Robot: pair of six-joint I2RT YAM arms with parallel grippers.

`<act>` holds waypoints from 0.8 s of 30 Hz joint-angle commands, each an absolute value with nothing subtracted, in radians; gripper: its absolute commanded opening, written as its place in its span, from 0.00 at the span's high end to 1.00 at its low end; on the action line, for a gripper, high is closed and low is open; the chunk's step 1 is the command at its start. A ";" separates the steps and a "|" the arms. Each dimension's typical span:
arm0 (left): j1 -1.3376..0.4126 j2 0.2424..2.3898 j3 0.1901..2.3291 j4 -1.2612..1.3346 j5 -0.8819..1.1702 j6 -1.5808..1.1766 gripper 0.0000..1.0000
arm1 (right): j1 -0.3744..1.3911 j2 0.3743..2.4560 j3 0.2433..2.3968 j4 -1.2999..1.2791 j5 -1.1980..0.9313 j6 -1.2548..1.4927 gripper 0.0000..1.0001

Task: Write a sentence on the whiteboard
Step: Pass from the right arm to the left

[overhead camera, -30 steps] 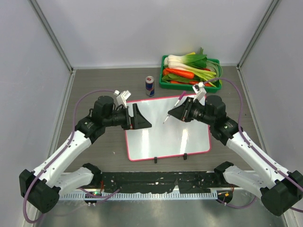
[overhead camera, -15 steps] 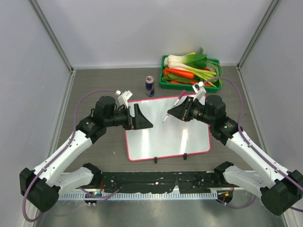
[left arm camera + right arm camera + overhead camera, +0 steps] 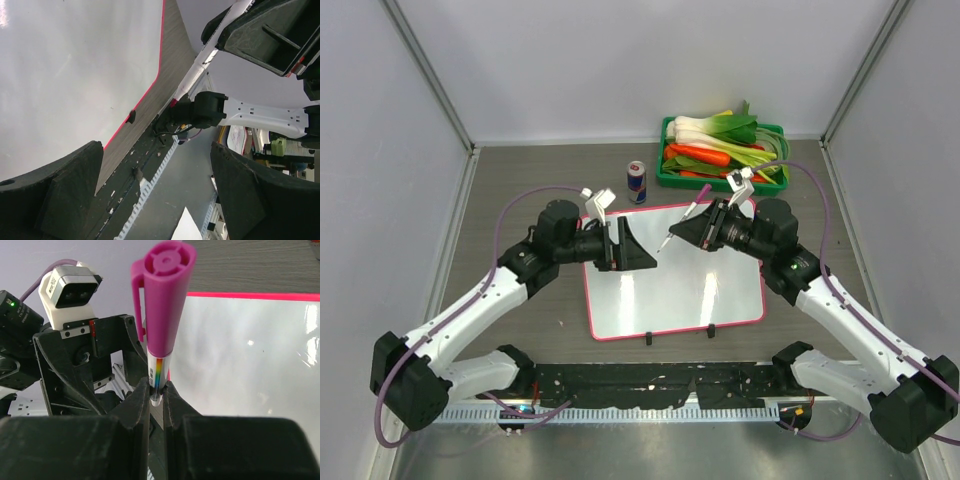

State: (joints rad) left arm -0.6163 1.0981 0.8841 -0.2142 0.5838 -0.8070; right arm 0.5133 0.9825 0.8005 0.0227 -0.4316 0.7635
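Writing has not started: the whiteboard (image 3: 672, 290) lies flat on the table (image 3: 520, 180) between the two arms, and in all three views its surface is bare white with only glare on it. No stroke of the sentence shows anywhere.

The right gripper (image 3: 678, 232) is clamped on a marker (image 3: 698, 208), which slants above the far middle part of the board. In the right wrist view the fingers (image 3: 135, 410) pinch the barrel low down, and the magenta cap sits on the upper end of the marker (image 3: 160, 300). Whether the lower end is a bare nib cannot be told. In the top view that end appears to hang above the board rather than touch it.

The left gripper (image 3: 642, 258) hovers just beside the marker's lower end, over the board's left side. Its jaws stand wide apart with nothing between them, as the left wrist view shows (image 3: 155, 150).

By my reading, the marker is in hand and still high above the board. Everything else is left: bringing the nib down and writing the whole sentence across the board.
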 commanded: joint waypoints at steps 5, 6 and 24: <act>-0.664 1.187 0.954 -0.011 0.595 -0.839 0.15 | 0.517 0.971 0.819 0.087 -0.448 0.792 0.99; -0.669 1.196 0.957 -0.006 0.594 -0.842 0.16 | 0.517 0.971 0.819 0.087 -0.448 0.792 0.99; -0.681 1.298 1.022 0.075 0.615 -0.827 0.48 | 0.517 0.945 0.790 0.110 -0.456 0.834 0.99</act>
